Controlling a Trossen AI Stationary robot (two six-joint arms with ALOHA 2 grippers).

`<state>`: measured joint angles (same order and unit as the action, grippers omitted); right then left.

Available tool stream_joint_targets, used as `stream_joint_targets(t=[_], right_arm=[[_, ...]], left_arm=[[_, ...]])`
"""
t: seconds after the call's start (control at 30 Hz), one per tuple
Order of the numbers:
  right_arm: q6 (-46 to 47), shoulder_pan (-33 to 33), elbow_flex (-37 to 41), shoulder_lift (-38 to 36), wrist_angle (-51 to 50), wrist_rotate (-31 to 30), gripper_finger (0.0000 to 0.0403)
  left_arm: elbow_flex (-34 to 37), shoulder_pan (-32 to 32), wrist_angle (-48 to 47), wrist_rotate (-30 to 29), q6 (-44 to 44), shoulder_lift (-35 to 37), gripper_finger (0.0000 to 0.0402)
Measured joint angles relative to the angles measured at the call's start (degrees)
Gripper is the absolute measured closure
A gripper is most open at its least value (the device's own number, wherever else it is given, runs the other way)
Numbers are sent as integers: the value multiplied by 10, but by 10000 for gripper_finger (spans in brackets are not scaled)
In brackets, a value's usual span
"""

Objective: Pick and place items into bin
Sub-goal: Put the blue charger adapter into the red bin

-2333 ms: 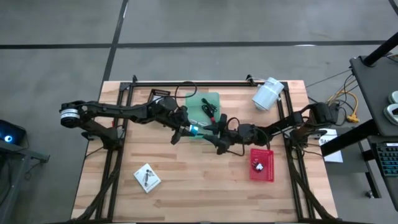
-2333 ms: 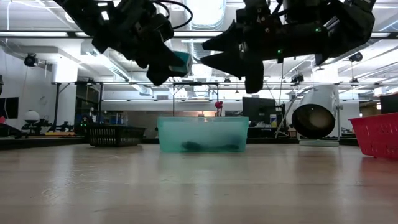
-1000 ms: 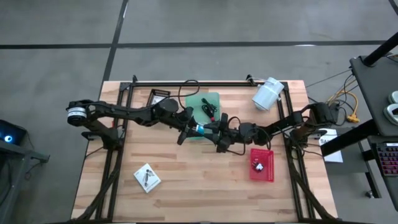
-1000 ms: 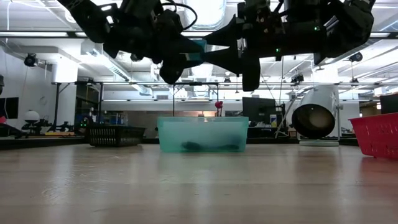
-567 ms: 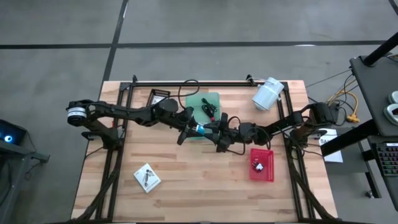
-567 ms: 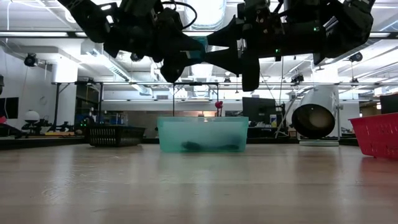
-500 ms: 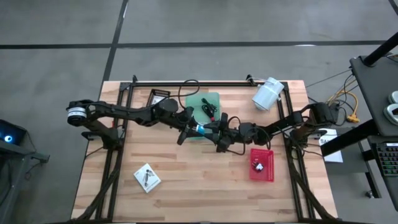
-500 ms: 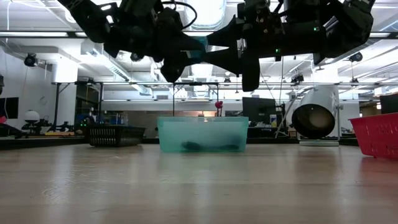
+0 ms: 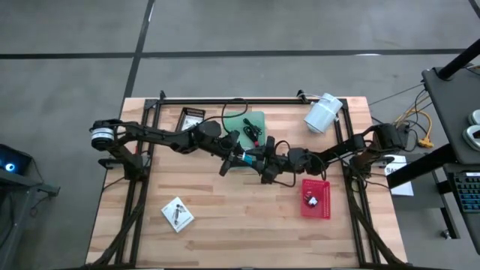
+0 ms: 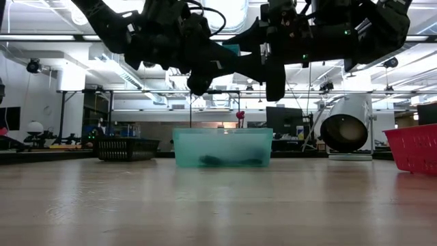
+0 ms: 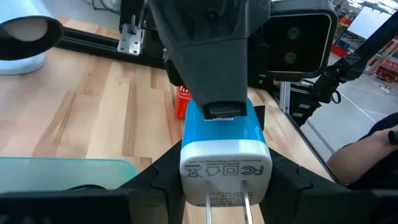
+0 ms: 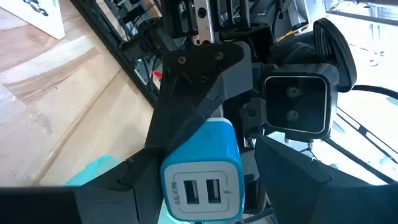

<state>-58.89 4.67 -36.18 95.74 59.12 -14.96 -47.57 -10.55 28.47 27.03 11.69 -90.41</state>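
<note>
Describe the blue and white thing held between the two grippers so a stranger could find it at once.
Start at the green bin near the middle of the wooden table. At the bin's front edge, the left gripper and right gripper meet in mid-air, with a USB wall charger between them. It is the only bright blue thing among the dark arms, with a white face and two metal prongs.

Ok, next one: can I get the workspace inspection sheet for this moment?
Surface: wooden table, flat.
Job's things: blue charger held in mid-air by the green bin; black cables inside the bin; white packet loose on the table.
Clutter: white cylinder; red basket.
End effectors: left end effector shut on the charger; right end effector at the charger's other end.
Cables: yellow wires beside the table.
Surroundings: grey floor.
</note>
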Motion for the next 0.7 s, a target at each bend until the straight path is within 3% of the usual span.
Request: stream_joint_targets(t=[0.3,0.53,0.7], right_arm=[[2,-1,0,0,-1,-2,190],[-5,0,0,0,-3,-7,266],[-5,0,0,0,-1,-17,268]], left_arm=[[1,1,-1,0,0,1,272],[1,0,-1,1,3,2,270],[2,0,-6,1,-3,2,236]])
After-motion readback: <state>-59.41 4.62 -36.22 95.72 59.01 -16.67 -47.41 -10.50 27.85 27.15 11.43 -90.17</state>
